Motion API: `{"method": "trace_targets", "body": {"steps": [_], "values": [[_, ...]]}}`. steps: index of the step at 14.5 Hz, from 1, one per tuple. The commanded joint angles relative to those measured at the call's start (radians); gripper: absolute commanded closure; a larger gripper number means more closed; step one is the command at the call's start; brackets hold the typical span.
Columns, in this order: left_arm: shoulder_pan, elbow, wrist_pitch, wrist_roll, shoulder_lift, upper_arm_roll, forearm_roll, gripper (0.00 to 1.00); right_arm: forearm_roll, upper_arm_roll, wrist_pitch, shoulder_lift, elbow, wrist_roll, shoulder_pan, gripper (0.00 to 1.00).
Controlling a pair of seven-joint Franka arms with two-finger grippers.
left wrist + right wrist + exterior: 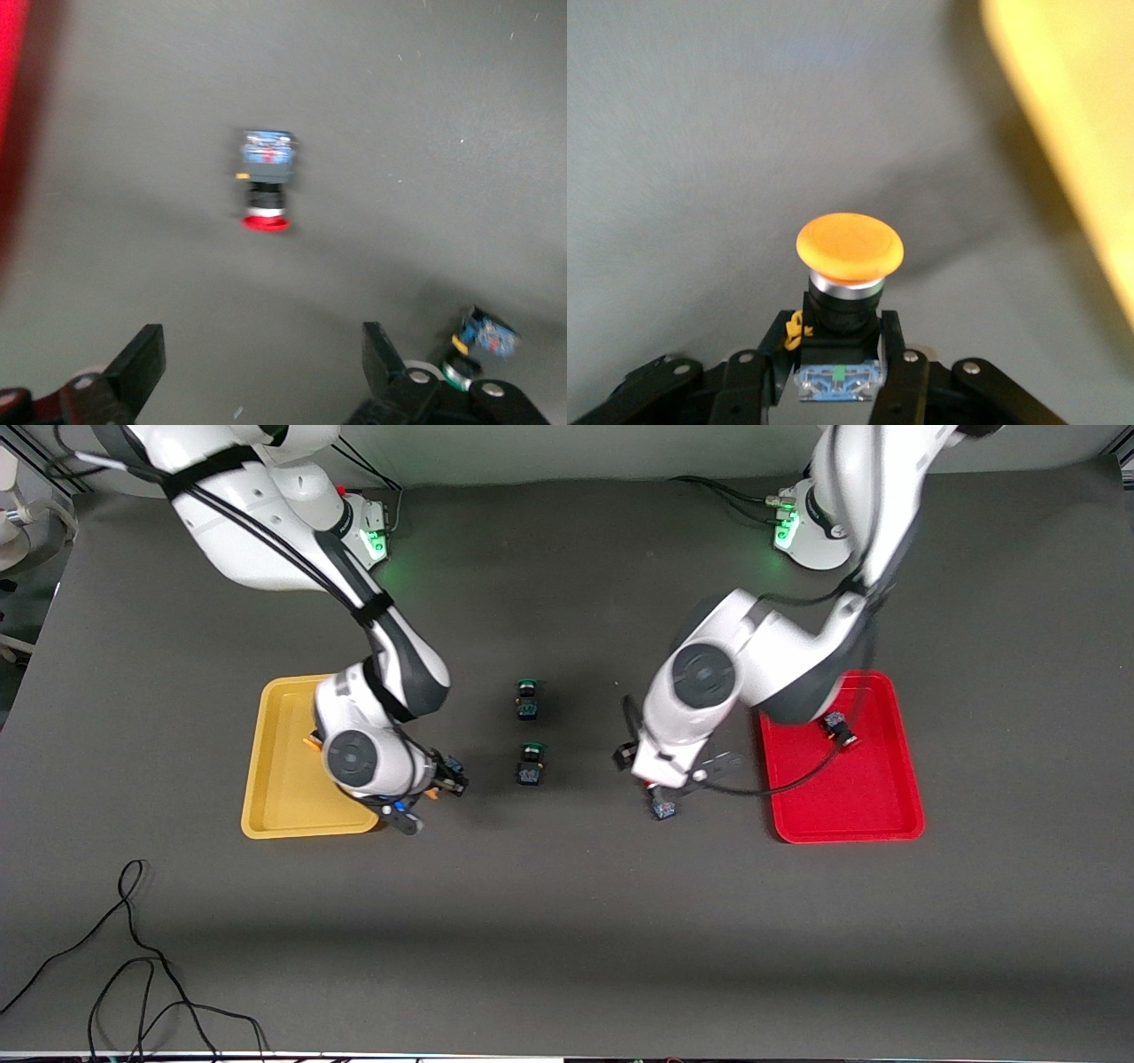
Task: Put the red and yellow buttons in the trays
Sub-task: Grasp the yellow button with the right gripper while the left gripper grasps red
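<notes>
My right gripper (842,354) is shut on the dark body of a yellow-capped button (849,252) and holds it over the mat just beside the yellow tray (275,779); it also shows in the front view (447,778). The yellow tray's rim shows in the right wrist view (1072,133). My left gripper (261,354) is open and empty over a red-capped button (266,181) that lies on its side on the mat (662,808), beside the red tray (850,806). Another dark button (837,726) lies in the red tray. An orange bit (312,740) shows in the yellow tray, mostly hidden by the right arm.
Two green-capped switches lie mid-table, one (527,700) farther from the front camera than the other (530,765). One green-capped switch shows in the left wrist view (474,350). A loose black cable (133,957) lies near the table's front edge at the right arm's end.
</notes>
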State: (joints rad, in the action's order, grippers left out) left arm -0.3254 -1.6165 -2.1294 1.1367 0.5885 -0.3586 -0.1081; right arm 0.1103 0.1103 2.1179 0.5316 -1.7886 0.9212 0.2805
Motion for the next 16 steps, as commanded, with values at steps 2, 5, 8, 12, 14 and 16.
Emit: {"method": "trace_targets", "body": {"steps": [2, 5, 8, 12, 14, 16], "values": [[0.005, -0.048, -0.142, 0.024, 0.069, 0.033, -0.081, 0.02, 0.006, -0.148, -0.055, -0.159, -0.124, -0.213, -0.041, 0.96], [0.008, -0.048, -0.207, 0.005, 0.111, 0.067, -0.088, 0.07, 0.092, -0.274, 0.094, -0.176, -0.277, -0.449, -0.041, 0.96], [0.006, -0.048, -0.26, 0.0, 0.138, 0.087, -0.09, 0.36, 0.134, -0.305, 0.1, -0.159, -0.288, -0.53, -0.043, 0.95], [0.008, -0.048, -0.31, -0.005, 0.163, 0.087, -0.088, 0.55, 0.155, -0.307, 0.1, -0.154, -0.275, -0.521, -0.043, 0.01], [0.008, -0.048, -0.331, -0.005, 0.172, 0.087, -0.088, 0.58, 0.155, -0.307, 0.1, -0.16, -0.275, -0.513, -0.04, 0.0], [0.009, -0.043, -0.313, 0.0, 0.159, 0.087, -0.088, 0.81, 0.154, -0.305, 0.088, -0.174, -0.262, -0.513, -0.04, 0.0]]}}
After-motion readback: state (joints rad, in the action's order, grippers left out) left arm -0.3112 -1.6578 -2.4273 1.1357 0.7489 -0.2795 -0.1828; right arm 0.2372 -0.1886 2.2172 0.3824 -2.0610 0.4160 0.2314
